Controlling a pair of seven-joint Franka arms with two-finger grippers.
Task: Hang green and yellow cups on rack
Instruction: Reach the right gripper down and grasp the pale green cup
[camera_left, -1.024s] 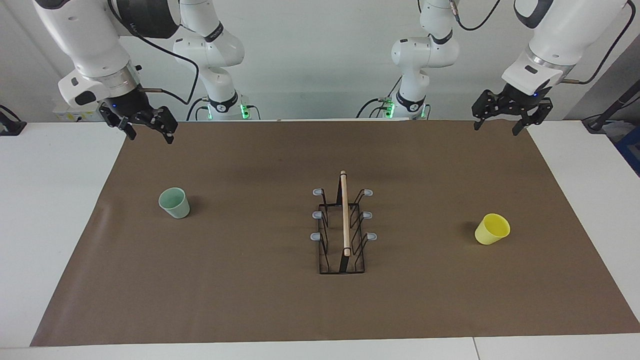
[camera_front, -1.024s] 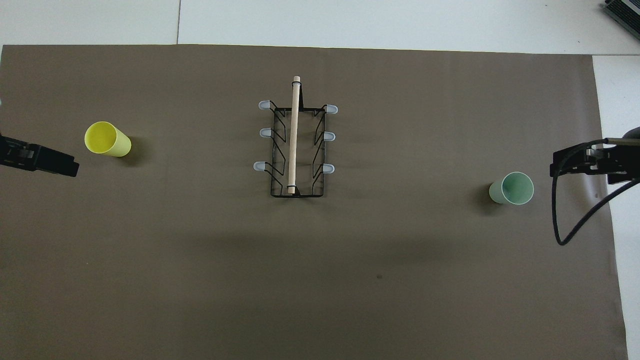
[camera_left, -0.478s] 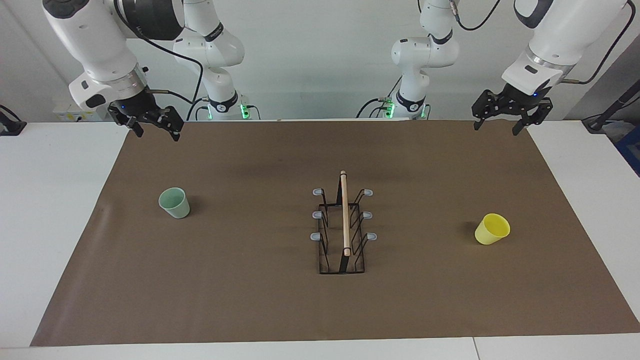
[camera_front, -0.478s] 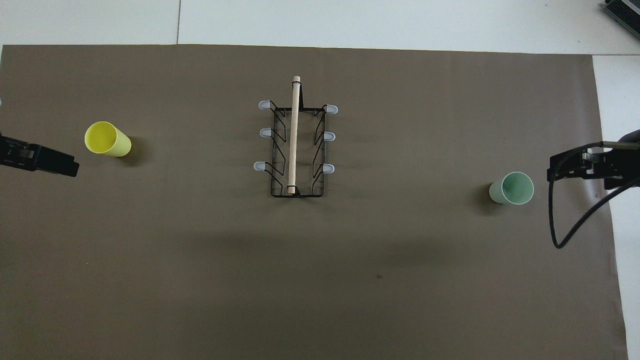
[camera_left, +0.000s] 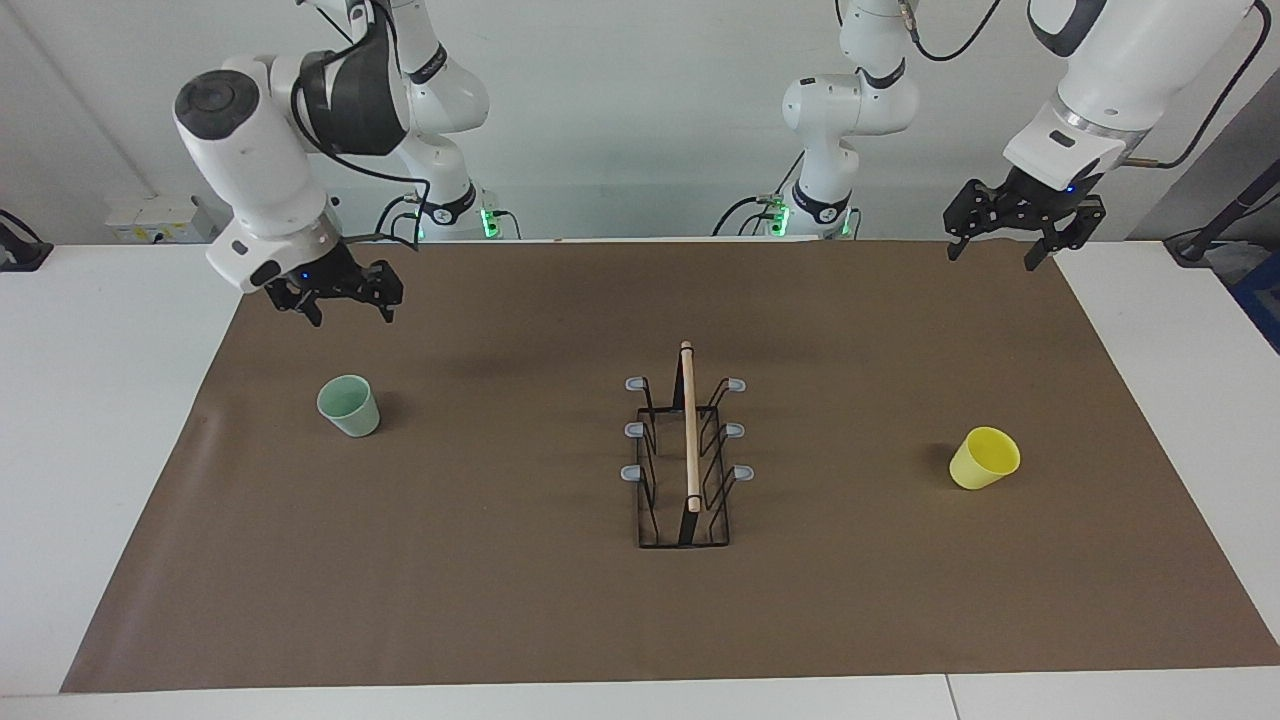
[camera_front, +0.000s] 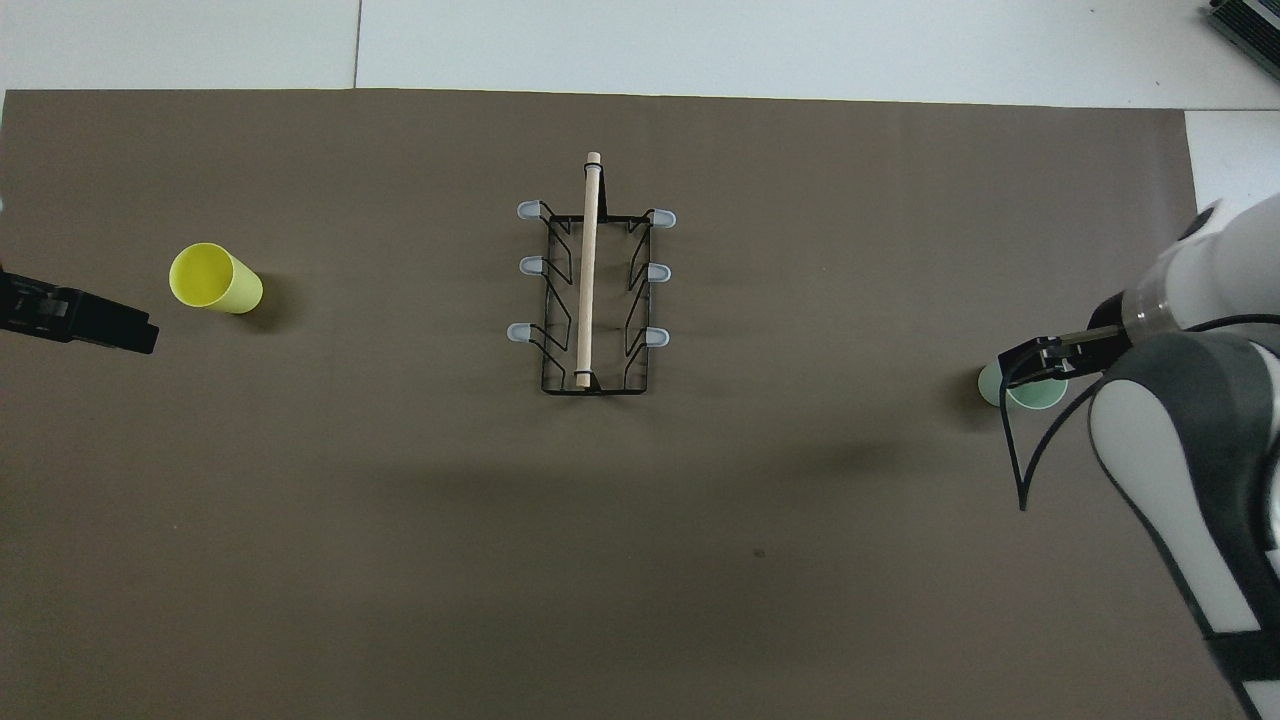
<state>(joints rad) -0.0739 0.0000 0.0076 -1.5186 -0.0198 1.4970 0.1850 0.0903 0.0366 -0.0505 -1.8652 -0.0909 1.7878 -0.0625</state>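
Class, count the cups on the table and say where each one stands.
2. The green cup stands toward the right arm's end; the yellow cup stands toward the left arm's end. The rack stands between them. None hidden.

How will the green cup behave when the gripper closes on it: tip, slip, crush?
The green cup stands upright, mouth up, on the brown mat; it looks small and thin-walled, so probably light and easy to knock over with an off-centre touch. Its tapered, smooth-looking wall may let it slide downward between the fingers. The right gripper hangs above it, not touching.
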